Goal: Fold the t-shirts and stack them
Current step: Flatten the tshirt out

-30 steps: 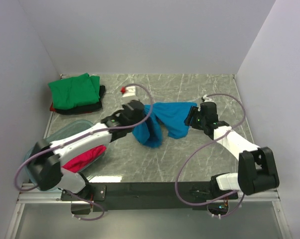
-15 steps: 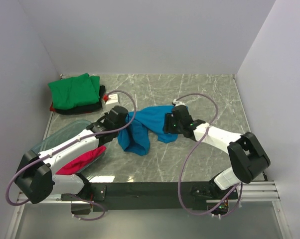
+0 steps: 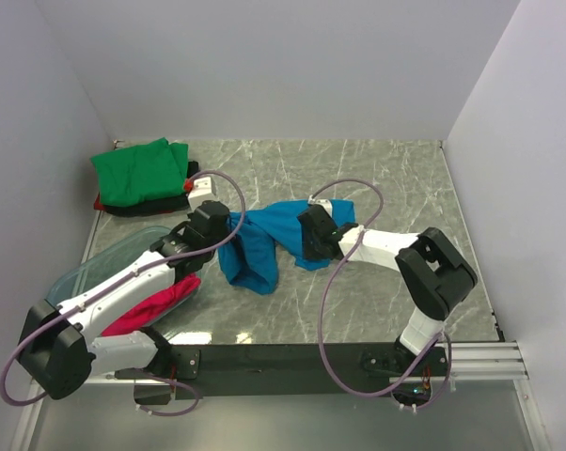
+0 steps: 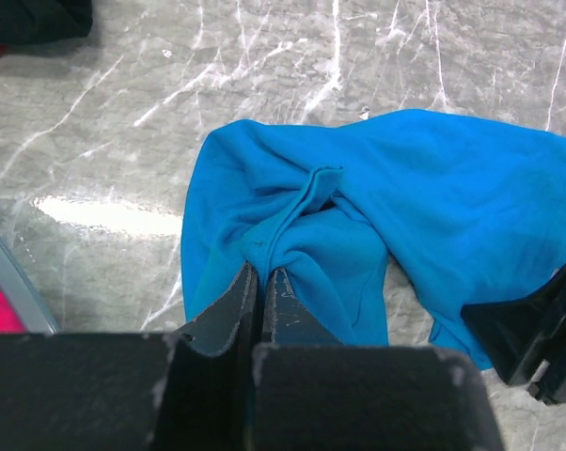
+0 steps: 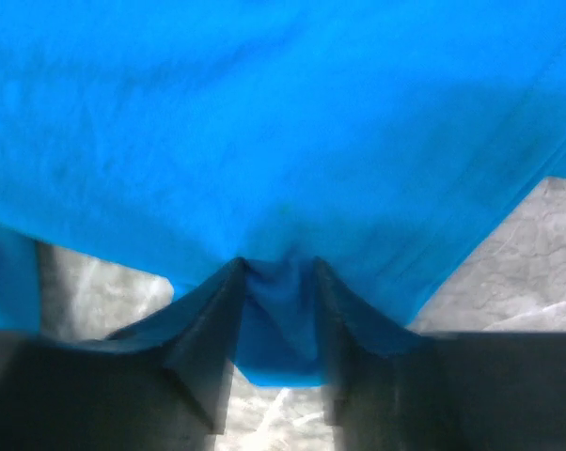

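Jaws of the left gripper (image 4: 261,291) are pressed together on a raised fold of the blue t-shirt (image 3: 274,230), as the left wrist view shows, with no gap between them. In the top view this grip sits left of centre. Up and to its left, in the upper-left corner of the table (image 3: 396,178), the green t-shirt (image 3: 137,171) lies folded on the black t-shirt (image 3: 161,207). The magenta-red t-shirt (image 3: 156,303) rests in the clear bin (image 3: 104,258) at the lower left.

From that pinch the blue shirt runs rightward across the middle of the frame, so its long axis lies left to right between the two arms. A loose lobe sags toward the bottom of the frame, just right of the left grip.

At the shirt's right part is the right gripper (image 5: 276,272). Its jaws stand partly apart, with a bunch of blue cloth filling the gap and the rest of the shirt lying beneath and beyond the fingertips. Whether the jaws actually press that bunch cannot be told from the right wrist view.

The coming move seems to turn on this line between the two grips. The cloth lies straight ahead of each pair of jaws, and the slack hangs to the near side. Drawing the two ends apart along the long axis would likely flatten it. The left arm is plainly the nearer one to the folded pile.
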### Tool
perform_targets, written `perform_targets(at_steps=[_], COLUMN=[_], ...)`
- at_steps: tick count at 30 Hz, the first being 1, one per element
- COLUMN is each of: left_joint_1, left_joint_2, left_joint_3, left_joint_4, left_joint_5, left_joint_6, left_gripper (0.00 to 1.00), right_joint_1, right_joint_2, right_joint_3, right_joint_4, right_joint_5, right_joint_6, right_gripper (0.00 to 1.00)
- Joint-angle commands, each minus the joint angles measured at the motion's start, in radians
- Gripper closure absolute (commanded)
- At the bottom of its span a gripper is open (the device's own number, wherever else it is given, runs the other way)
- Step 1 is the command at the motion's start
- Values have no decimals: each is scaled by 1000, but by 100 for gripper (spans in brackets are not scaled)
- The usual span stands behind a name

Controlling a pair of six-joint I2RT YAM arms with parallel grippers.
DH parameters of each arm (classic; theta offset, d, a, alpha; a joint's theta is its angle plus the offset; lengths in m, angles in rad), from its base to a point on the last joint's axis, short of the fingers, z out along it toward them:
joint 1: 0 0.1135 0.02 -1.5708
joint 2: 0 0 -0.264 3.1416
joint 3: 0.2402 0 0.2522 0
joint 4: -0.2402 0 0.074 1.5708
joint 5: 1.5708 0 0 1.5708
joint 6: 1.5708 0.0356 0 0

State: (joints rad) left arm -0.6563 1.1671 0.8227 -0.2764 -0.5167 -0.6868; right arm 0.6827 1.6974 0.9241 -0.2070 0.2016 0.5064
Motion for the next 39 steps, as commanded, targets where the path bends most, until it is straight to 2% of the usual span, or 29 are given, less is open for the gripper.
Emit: perform_targets(at_steps=[1, 3, 4, 7, 10, 13, 16, 21, 23, 24, 26, 27, 30, 36, 39], left_joint_1=[21, 24, 27, 34, 47, 50, 50, 57, 67, 82, 104, 118, 121, 121, 121], left_joint_2=[-43, -52, -56, -78, -121, -171, -225, -267, -235, -216, -123, -88, 23, -13, -27], left_joint_3=[-10, -13, -14, -14, -17, -14, -8, -10, -25, -30, -25, -14, 45, 10, -37], left_joint_4=[25, 29, 31, 29, 34, 54, 98, 121, 131, 141, 152, 148, 99, 111, 189], left_joint_5=[15, 27, 29, 38, 76, 159, 300, 343, 322, 310, 259, 239, 175, 271, 305], left_joint_6=[33, 38, 39, 56, 72, 140, 205, 239, 231, 225, 208, 202, 184, 191, 194], left_gripper=[99, 99, 99, 99, 100, 99, 99, 98, 92, 82, 79, 69, 49, 21, 16], right_joint_1=[12, 11, 11, 9, -3, -29, -61, -175, -265, -297, -333, -359, -394, -426, -430], right_joint_2=[51, 76, 73, 25, -57, -186, -332, -551, -611, -619, -611, -602, -550, -507, -501], right_joint_3=[36, 45, 41, 30, 42, 59, 79, 78, 52, 47, 42, 39, 33, -33, -57], right_joint_4=[-40, -43, -37, -26, -90, -164, -236, -308, -281, -275, -250, -243, -215, -175, -152], right_joint_5=[48, 21, 3, 16, 77, 145, 222, 248, 214, 175, 157, 150, 119, 134, 104], right_joint_6=[23, 23, 23, 14, -3, -25, -48, -89, -109, -123, -132, -141, -144, -138, -137], right_gripper=[61, 84, 100, 100, 100, 100, 100, 100, 100, 100, 100, 100, 100, 100, 100])
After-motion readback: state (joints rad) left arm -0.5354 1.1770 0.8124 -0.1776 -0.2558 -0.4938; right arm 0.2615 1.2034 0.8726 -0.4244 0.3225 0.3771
